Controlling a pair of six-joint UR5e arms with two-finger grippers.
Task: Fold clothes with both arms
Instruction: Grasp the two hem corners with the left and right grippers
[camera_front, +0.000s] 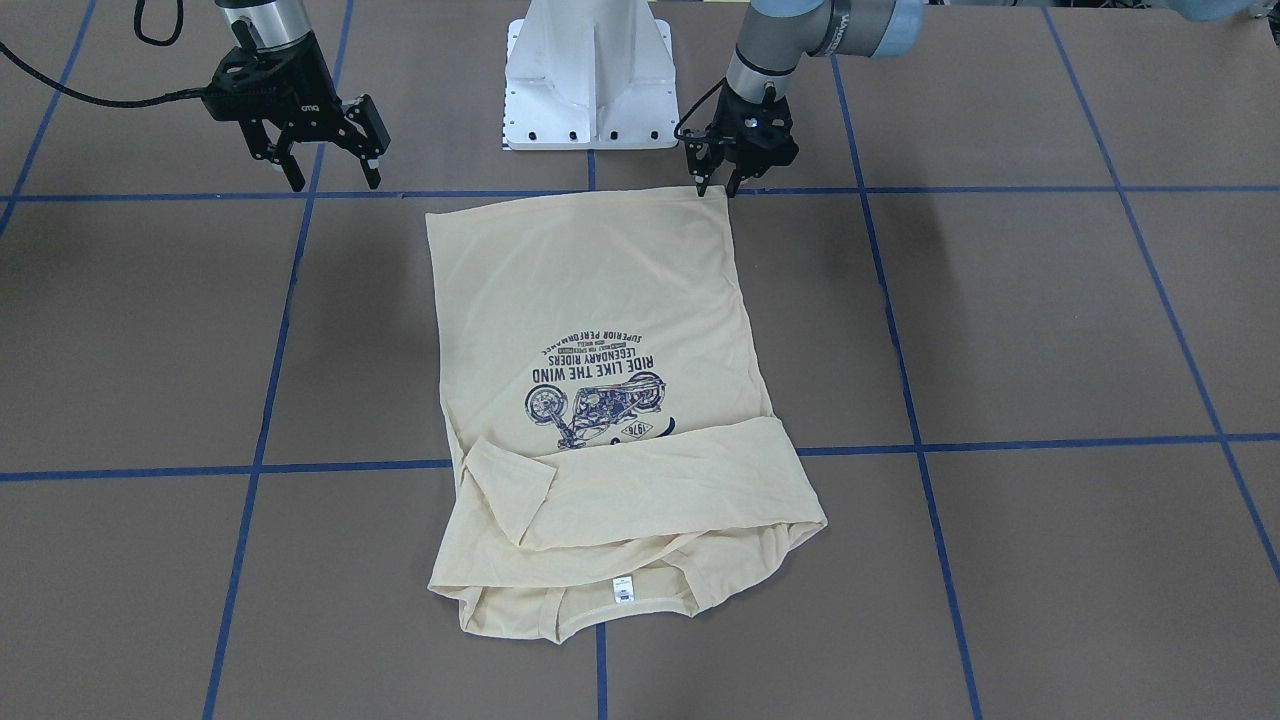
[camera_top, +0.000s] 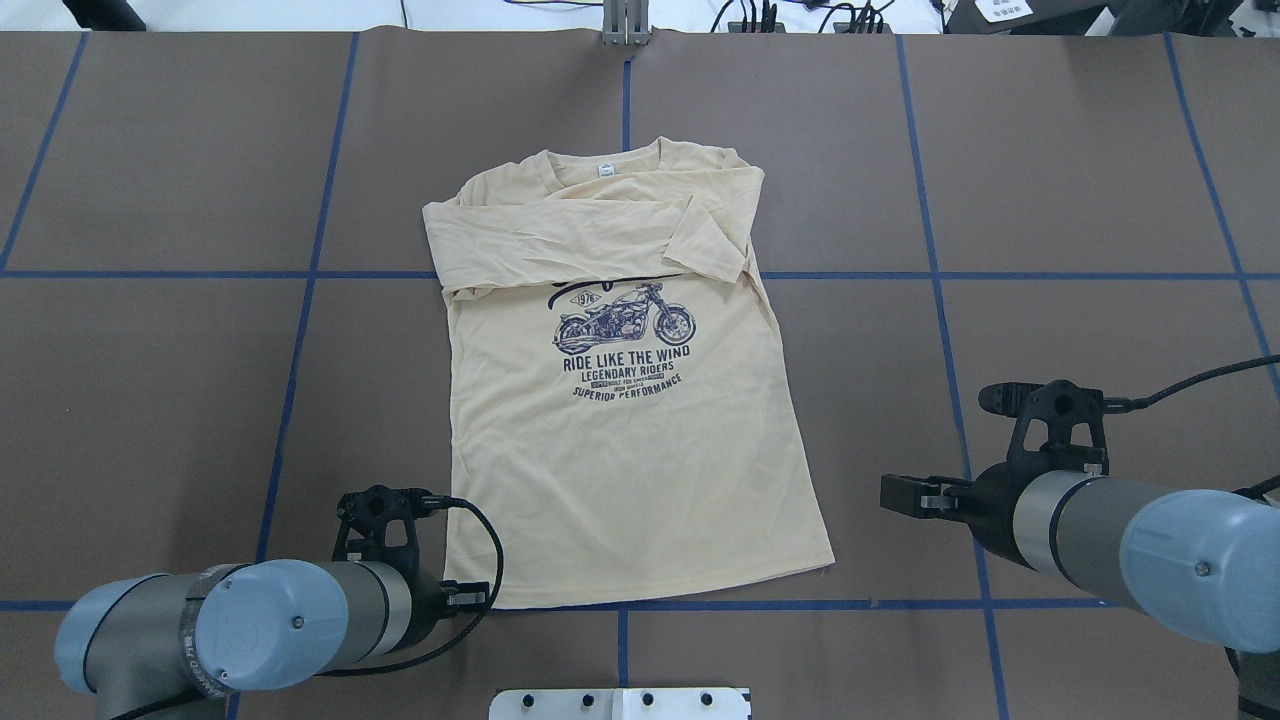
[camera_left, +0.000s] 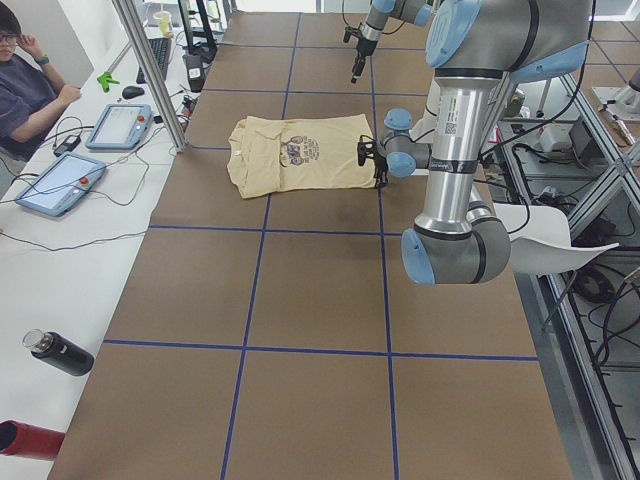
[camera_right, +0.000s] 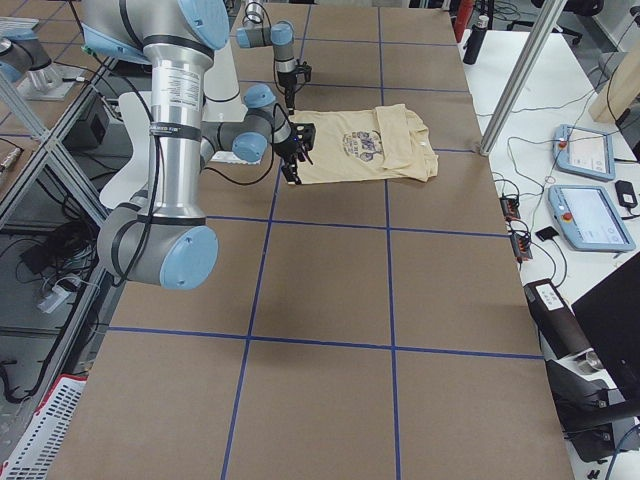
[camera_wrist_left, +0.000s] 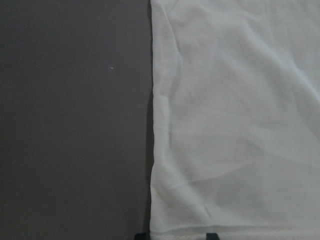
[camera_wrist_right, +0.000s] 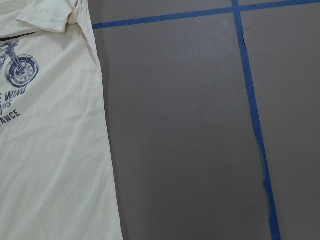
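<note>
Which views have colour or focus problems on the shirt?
Left wrist view: T-shirt washed out to bluish white, soft, very close. Right wrist view: true cream, print sharp. Front-facing view: even light, soft shadows on the table.

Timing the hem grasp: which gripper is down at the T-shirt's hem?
The left gripper, down at the T-shirt's hem corner; the right gripper hangs open, clear of the fabric.

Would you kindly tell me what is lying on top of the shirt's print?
Both sleeves lie folded across the shirt, covering the top of the print; the wording under them cannot be read.
</note>
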